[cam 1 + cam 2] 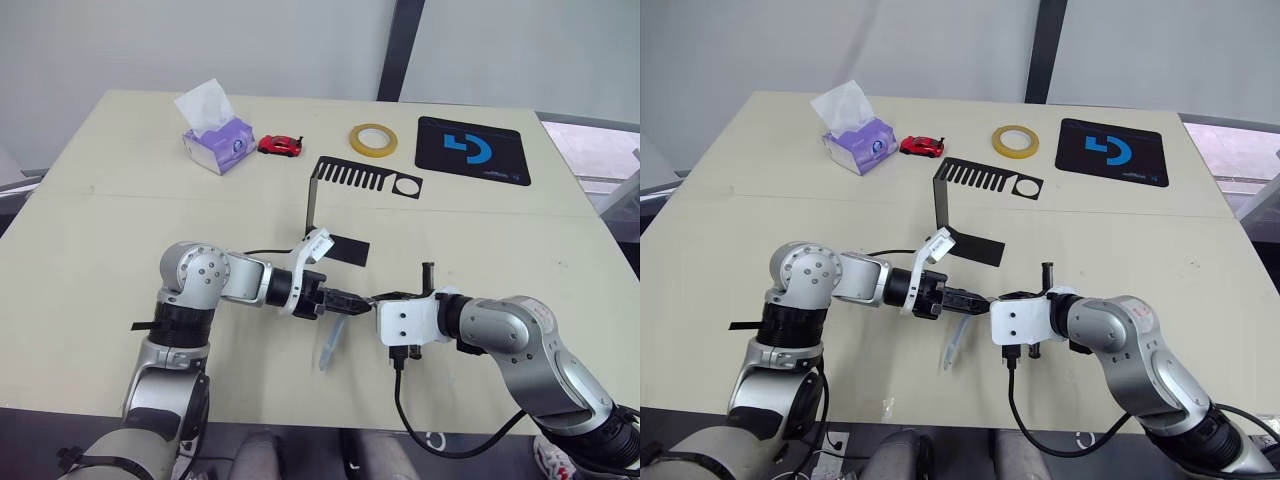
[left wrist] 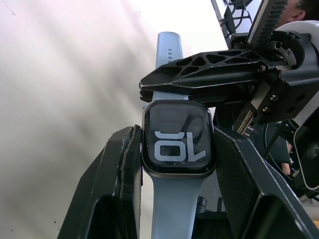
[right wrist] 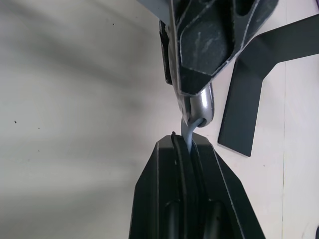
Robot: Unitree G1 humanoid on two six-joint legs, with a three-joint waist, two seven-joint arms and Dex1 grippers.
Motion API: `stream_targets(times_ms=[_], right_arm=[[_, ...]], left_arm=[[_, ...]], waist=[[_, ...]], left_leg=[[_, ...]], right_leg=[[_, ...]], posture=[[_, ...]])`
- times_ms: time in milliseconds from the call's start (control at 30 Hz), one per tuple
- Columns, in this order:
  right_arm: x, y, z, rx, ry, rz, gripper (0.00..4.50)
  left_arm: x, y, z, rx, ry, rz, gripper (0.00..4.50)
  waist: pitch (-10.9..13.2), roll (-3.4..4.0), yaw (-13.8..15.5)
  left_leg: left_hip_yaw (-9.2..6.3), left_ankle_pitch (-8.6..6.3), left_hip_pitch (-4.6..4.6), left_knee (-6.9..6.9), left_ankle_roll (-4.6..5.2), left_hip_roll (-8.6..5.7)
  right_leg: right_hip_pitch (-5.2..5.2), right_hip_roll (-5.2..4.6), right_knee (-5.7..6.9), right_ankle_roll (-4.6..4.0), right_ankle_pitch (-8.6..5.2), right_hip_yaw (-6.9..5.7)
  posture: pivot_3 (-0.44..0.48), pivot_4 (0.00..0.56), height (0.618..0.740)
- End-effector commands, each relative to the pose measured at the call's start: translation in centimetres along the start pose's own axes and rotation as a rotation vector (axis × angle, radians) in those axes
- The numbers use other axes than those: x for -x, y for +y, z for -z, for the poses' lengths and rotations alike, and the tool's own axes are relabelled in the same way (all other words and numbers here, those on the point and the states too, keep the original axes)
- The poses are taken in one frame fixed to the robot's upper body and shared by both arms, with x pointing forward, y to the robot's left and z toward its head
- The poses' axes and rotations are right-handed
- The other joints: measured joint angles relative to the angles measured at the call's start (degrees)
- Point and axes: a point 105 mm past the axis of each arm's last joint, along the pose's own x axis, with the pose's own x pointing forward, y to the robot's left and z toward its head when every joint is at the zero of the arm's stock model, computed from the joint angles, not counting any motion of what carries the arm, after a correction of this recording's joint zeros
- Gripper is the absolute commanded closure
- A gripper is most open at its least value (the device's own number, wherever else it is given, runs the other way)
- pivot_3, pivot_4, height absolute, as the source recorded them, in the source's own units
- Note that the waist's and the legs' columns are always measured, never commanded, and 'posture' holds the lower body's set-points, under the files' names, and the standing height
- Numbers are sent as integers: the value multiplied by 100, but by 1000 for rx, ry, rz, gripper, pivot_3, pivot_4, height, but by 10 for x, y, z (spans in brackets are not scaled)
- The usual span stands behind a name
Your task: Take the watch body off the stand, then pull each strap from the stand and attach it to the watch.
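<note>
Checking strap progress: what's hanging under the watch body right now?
Under the watch body, one pale strap hangs toward the table. Its joint with the case is visible.

A pale beige surface (image 1: 120,230) fills the room's foreground under even light. Behind it stands a plain light grey wall (image 1: 200,40), crossed by a dark vertical post (image 1: 400,45).

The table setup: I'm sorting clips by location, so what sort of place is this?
Probably a lab or office test bench: a plain table holding a tissue box, a tape roll and a mouse pad, against a bare wall.
</note>
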Motion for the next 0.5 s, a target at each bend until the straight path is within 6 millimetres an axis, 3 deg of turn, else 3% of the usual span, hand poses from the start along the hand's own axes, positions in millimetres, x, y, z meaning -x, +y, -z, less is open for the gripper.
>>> stream_targets(times_ms=[33,500], right_arm=[[9,-9,-17,51,-52,52,4500],[11,-10,-19,57,-52,59,4500]], left_arm=[[-1,-5,-3,-27,-1,10,2792],[-1,-2,-4,-33,-4,3,2792]], waist=[[0,0,0],[0,0,0]], left_leg=[[0,0,0,0,0,0],[0,0,0,-1,0,0]], right_leg=[[0,0,0,0,0,0],[0,0,-1,0,0,0]], posture=[[0,150,738],[0,150,738]])
